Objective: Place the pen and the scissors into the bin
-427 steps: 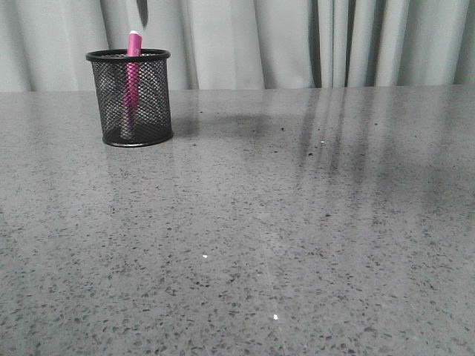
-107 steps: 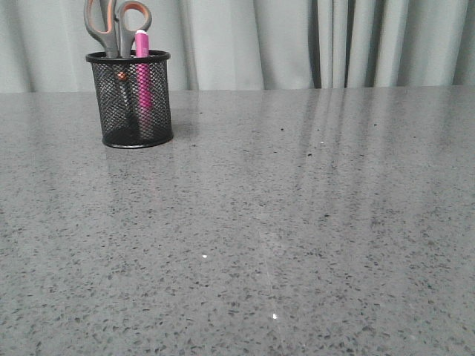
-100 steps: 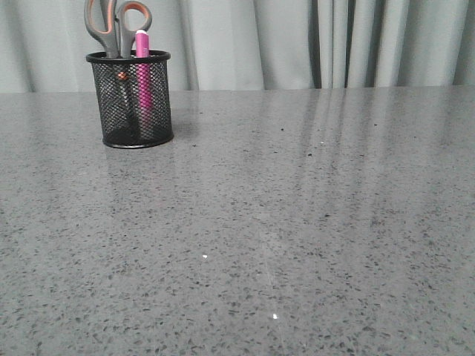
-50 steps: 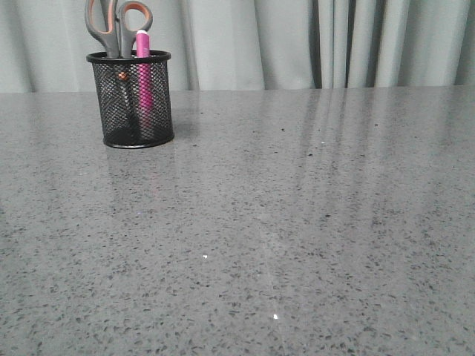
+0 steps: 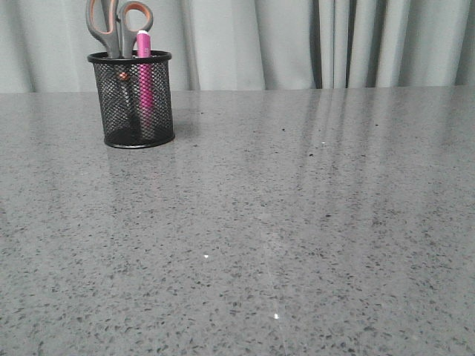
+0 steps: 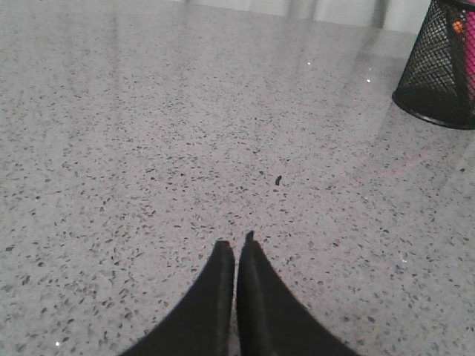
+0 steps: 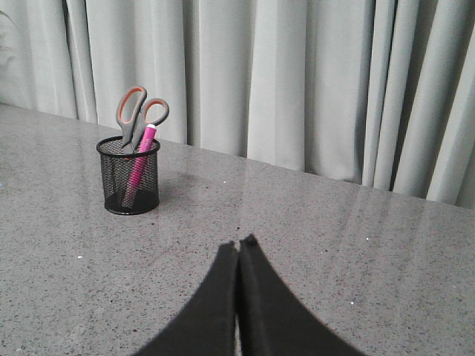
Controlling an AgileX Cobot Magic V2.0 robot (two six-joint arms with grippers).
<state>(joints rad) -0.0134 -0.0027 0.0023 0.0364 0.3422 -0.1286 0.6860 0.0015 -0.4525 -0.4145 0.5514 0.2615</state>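
The front view shows neither arm; only the speckled grey counter [image 5: 297,222], the grey curtain [image 5: 297,44] behind it, and the bin [image 5: 133,100] at the far left, with the tops of the scissors' [image 5: 119,26] finger loops cut off by the upper edge; the right wrist view shows what the front view does not: the right claw [image 7: 238,242], its two dark fingers pressed together and holding nothing, above the counter [image 7: 371,245] and well apart from the bin [image 7: 128,176], which stands ahead of it and off to one side; there the scissors [image 7: 139,115] appear whole, both orange-lined loops rising above the rim, and the pen [image 7: 141,163] leans inside the mesh with its white tip just above the rim; the left wrist view shows the left claw [image 6: 235,245], likewise closed tip to tip and empty, low over the counter [image 6: 148,148], with a small dark speck [image 6: 277,179] just ahead of it; the bin [image 6: 438,67] sits well ahead of this claw and to one side, cut off at the frame's corner so that only part of its rim is in view; through its mesh only a sliver of pink pen [image 6: 467,52] and an orange spot, hard to identify, can be made out; in the front view the pen [image 5: 144,74] stands nearly upright beside the scissors, both blades hidden within the bin.
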